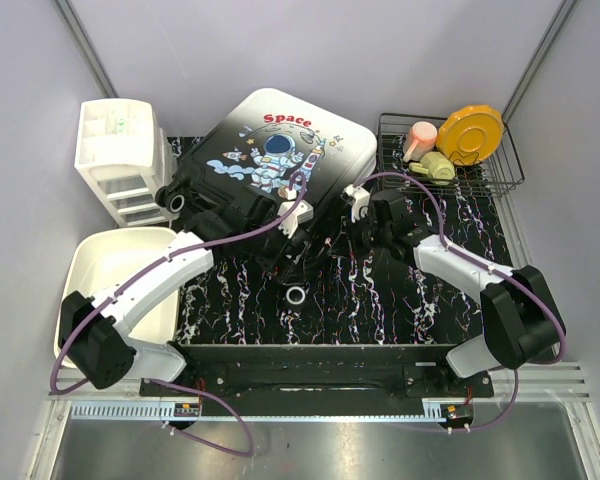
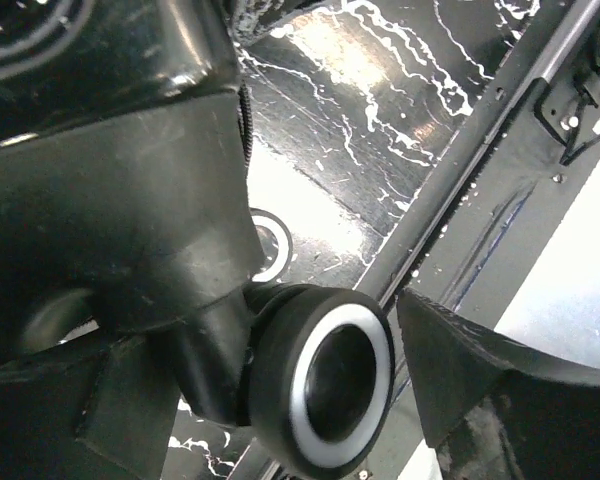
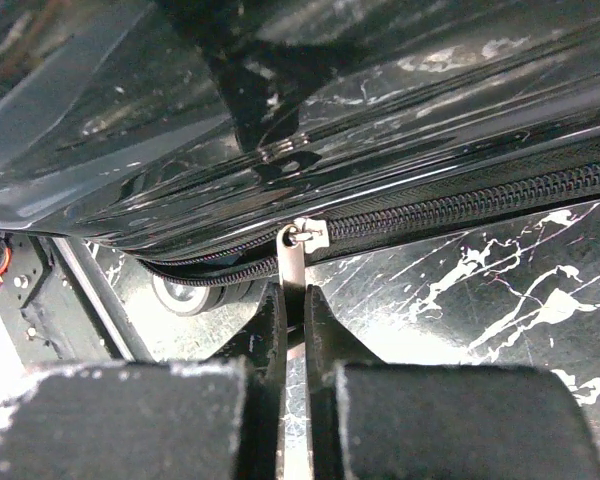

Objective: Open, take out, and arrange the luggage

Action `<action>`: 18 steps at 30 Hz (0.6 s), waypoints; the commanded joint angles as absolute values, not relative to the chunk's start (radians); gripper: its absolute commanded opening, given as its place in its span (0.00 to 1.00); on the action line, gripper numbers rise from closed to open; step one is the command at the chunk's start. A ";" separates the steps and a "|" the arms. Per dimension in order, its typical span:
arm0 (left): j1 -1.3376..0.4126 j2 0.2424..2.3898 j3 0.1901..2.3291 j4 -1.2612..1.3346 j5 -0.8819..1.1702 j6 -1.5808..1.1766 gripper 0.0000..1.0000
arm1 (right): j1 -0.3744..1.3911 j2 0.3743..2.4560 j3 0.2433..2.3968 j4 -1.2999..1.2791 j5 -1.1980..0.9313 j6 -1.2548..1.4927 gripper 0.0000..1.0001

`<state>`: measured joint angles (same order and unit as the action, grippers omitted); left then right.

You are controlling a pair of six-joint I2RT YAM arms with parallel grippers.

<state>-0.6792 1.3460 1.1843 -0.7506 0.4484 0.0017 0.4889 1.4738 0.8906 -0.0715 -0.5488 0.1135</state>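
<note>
Ring-shaped luggage wheel shows against the black marbled bench (image 1: 400,300), at the luggage's near corner. White tub (image 1: 110,275) sits off the luggage's near-left corner, partly under the left arm.

Left hand (image 1: 285,230) is at the luggage's near edge, spread wide. In the wrist view a black wheel (image 2: 335,385) with a pale ring stands between its fingers (image 2: 490,385); there is a gap between the wheel and that finger. Contact on the other side: cannot tell.

Right hand (image 3: 292,335) is at the luggage's near-right edge, fingers pressed together and pinching the metal zipper pull (image 3: 293,262). The slider sits on the zip line along the glossy black shell, and the teeth run off to the right of it.

The luggage lies on the bench with its printed side up, astronaut and red "Space" facing the camera, turned at an angle, black end toward the arms and white end away. Lid is down.

White drawer unit (image 1: 120,150) stands just left of the luggage. Wire basket (image 1: 495,175) is to the right of the luggage, holding a yellow plate (image 1: 470,133) and a pink cup (image 1: 418,138).
</note>
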 commanded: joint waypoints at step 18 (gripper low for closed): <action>-0.514 1.218 1.005 -0.934 0.308 0.353 0.00 | 0.207 1.512 1.053 -0.253 -0.661 -0.140 0.00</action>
<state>-0.5789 1.1976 1.0527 -0.7399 0.4725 0.2211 0.3237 1.4570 0.9459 -0.1867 -0.6579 -0.0399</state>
